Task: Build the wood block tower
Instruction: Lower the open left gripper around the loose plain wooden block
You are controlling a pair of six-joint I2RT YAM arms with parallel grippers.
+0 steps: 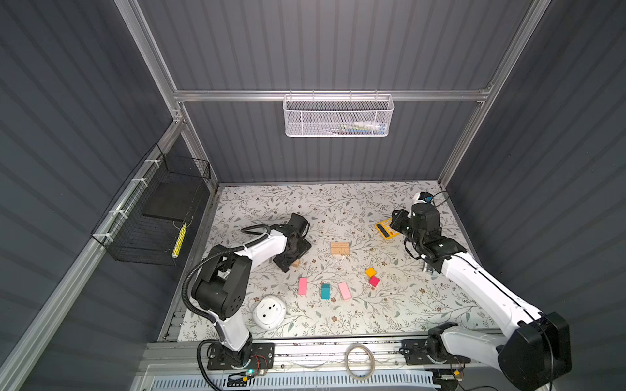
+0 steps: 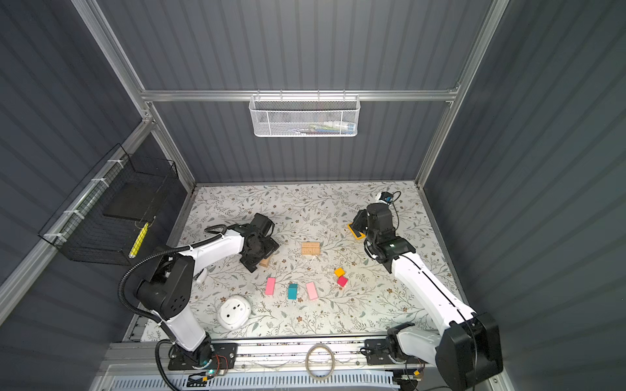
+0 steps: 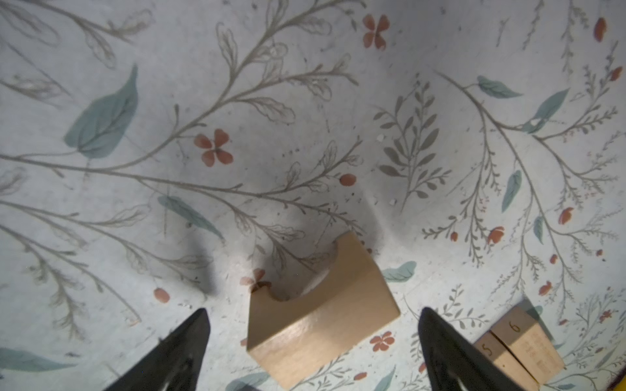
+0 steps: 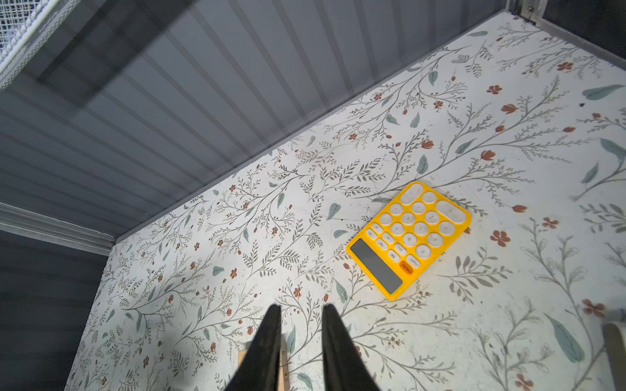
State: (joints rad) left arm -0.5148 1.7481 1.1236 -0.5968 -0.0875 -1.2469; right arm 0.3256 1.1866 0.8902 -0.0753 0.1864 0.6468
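**Left gripper (image 3: 314,311) wide open over notched block (image 3: 318,321); all blocks lie loose on table (image 1: 406,304)**

1. Left gripper. The wrist view shows both black fingers (image 3: 189,338) spread wide. The notched block, plain tan wood with a curved cut-out on one edge, lies on the table between them. A gap of bare table shows on each side, so neither finger touches the block. In both top views the gripper head covers most of the block, and only a tan corner shows at its near edge (image 1: 296,263) (image 2: 265,262).

2. Right gripper (image 4: 300,308). The fingers stand close together with a narrow strip of table visible between them. Nothing is held. The gripper hangs at the far right of the table, near the yellow calculator (image 4: 410,237), and does not touch it.

3. Block positions, top view.
- Tan bars (image 1: 339,248): two lie side by side, touching, at mid-table to the right of the left gripper. The left wrist view shows the numbers 5 and 6 on their faces (image 3: 518,345).
- Left pink slab (image 1: 303,286), teal block (image 1: 325,291) and right pink slab (image 1: 344,290): these lie in a row nearer the front edge, each apart from the next.
- Orange cube (image 1: 371,272) and red cube (image 1: 374,281): these sit just beside each other, to the right of the row.

4. Other items. A white round device (image 1: 270,312) lies at the front left, near the left arm's base.
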